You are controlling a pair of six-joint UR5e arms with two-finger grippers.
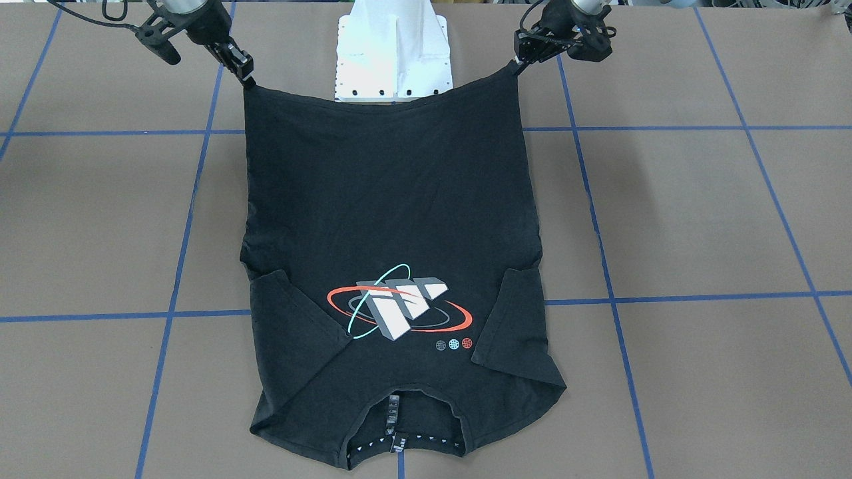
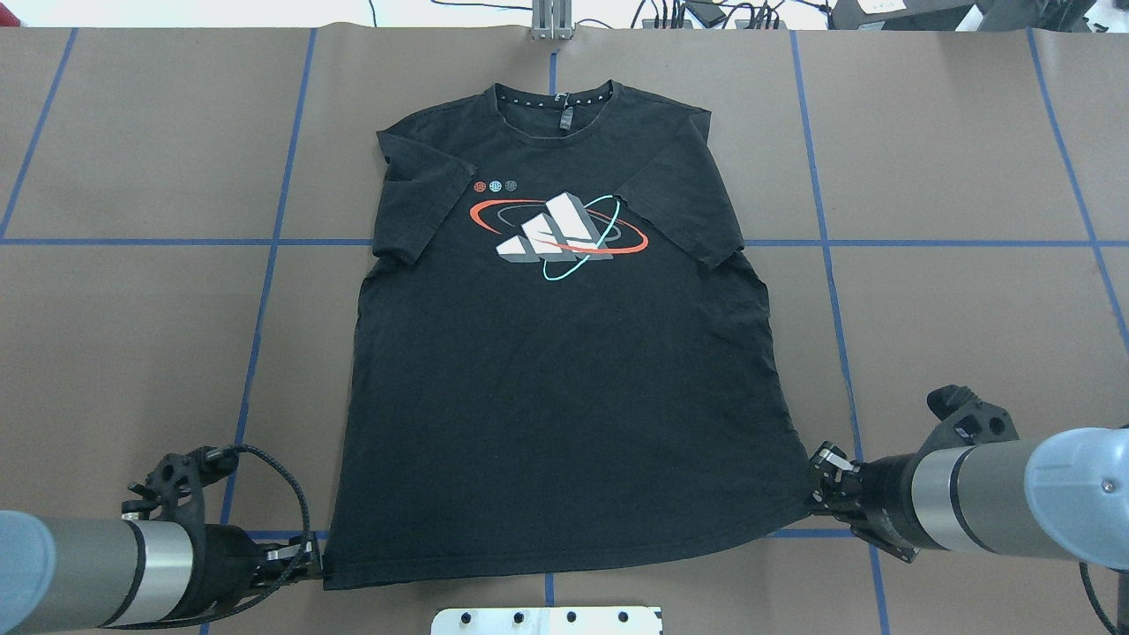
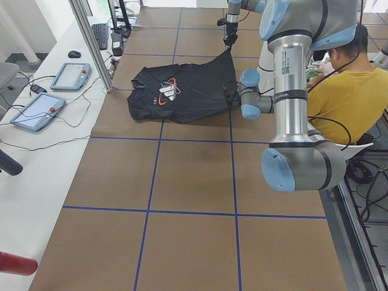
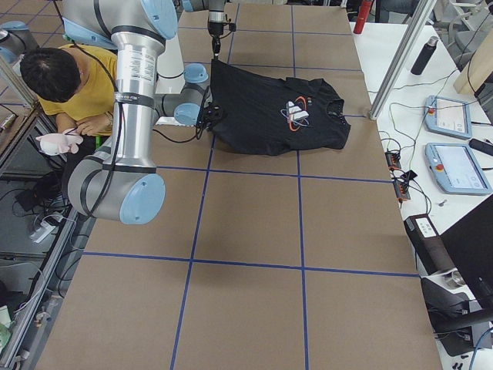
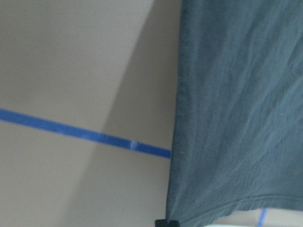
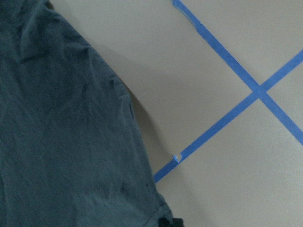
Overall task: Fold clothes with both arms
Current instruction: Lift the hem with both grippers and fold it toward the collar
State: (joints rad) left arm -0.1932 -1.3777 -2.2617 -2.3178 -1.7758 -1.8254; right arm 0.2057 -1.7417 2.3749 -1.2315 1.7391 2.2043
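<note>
The black T-shirt (image 2: 564, 370) lay logo-up on the counter (image 2: 970, 309), collar away from the robot. The left claw (image 2: 313, 564) was clamped on one raised hem corner and the right claw (image 2: 816, 485) on the other. The wrist views showed cloth beside bare counter, with the claw tips cut off at the bottom edge.

The black tee (image 2: 564, 379) is spread logo-up on the bench (image 2: 970, 309), collar pointed away from the robot, sleeves flopped inward. Its hem is held lifted, one corner pinched in the left tool (image 2: 316, 564), the other in the right tool (image 2: 816, 483).
</note>
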